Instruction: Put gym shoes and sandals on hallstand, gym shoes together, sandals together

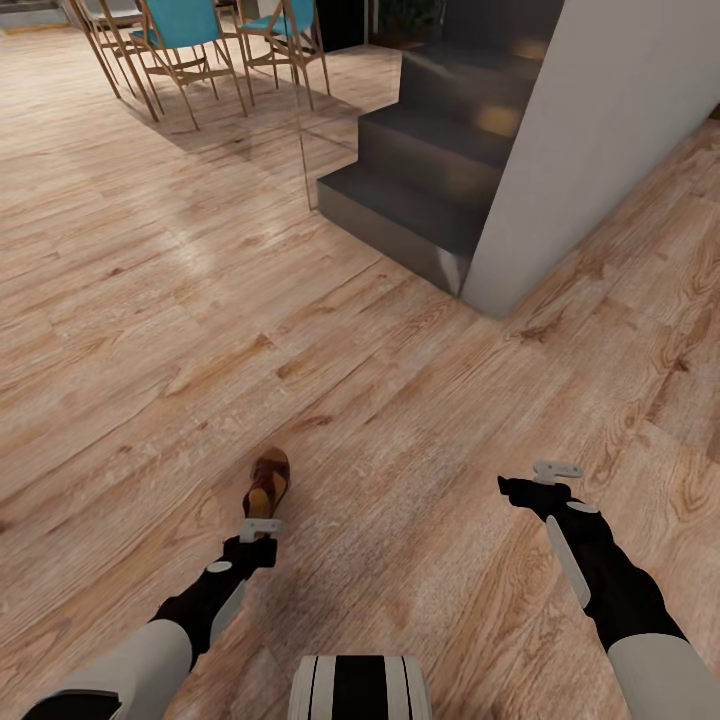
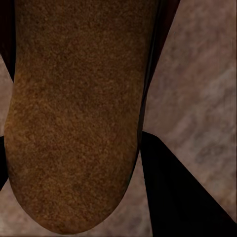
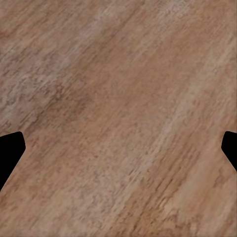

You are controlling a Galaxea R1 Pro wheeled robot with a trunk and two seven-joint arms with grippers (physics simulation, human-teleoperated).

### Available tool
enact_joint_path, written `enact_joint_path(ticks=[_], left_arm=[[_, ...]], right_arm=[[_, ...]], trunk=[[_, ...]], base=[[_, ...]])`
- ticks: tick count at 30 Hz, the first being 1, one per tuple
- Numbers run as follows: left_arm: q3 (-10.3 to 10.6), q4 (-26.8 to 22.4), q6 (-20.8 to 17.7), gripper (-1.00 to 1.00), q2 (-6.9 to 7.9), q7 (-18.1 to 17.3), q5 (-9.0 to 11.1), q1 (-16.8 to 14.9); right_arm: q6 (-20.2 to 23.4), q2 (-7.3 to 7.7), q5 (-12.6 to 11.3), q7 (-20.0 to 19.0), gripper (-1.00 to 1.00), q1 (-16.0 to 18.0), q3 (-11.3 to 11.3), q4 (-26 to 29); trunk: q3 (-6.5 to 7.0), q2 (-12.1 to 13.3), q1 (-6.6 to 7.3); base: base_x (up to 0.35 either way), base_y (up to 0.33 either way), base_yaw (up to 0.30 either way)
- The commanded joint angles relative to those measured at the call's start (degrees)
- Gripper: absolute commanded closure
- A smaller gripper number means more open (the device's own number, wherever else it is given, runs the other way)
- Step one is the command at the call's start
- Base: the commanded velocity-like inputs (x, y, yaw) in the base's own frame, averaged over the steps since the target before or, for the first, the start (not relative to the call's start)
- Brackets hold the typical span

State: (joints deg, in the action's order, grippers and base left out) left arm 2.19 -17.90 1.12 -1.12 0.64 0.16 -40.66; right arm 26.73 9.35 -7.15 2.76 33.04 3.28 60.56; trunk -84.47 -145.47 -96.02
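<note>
Head view | left claw [image 1: 262,527] grips sandal [image 1: 268,484] | right claw [image 1: 556,470] wide | no readable writing

sandal [image 1: 268,484]: dark brown, glossy, straps across a tan footbed; in the left wrist view its sole [image 2: 74,118] is grainy mid-brown. corridor floor [image 1: 400,420] around the sandal: light brown wood-grain planks. beyond the sandal: dark grey stairs [image 1: 430,150], pale grey wall [image 1: 600,130], teal-seated chairs [image 1: 185,40] on tan frames.
</note>
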Motion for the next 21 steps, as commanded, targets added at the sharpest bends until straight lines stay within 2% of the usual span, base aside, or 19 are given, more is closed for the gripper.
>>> enact_joint_path(ticks=[1, 6, 21], left_arm=[[0.2, 0.2, 0.11, 1.0, -0.26, 0.04, -0.25, -0.04], [0.45, 0.71, 0.11, 1.0, -1.12, 0.03, -0.78, -0.04], [0.44, 0.85, 0.16, 1.0, -1.26, 0.03, -1.04, -0.04]], right_arm=[[0.25, 0.03, -0.59, 0.3, -1.0, 0.0, -0.03, 0.09], [0.25, 0.05, -0.59, 0.28, -1.0, 0.0, 0.04, 0.09], [0.25, 0.08, -0.5, 0.23, -1.0, 0.0, 0.06, 0.09]], trunk=[[-0.03, -0.01, 0.01], [-0.03, -0.01, 0.01], [-0.03, -0.01, 0.01]], base=[[0.0, 0.0, 0.0], [0.0, 0.0, 0.0], [0.0, 0.0, 0.0]])
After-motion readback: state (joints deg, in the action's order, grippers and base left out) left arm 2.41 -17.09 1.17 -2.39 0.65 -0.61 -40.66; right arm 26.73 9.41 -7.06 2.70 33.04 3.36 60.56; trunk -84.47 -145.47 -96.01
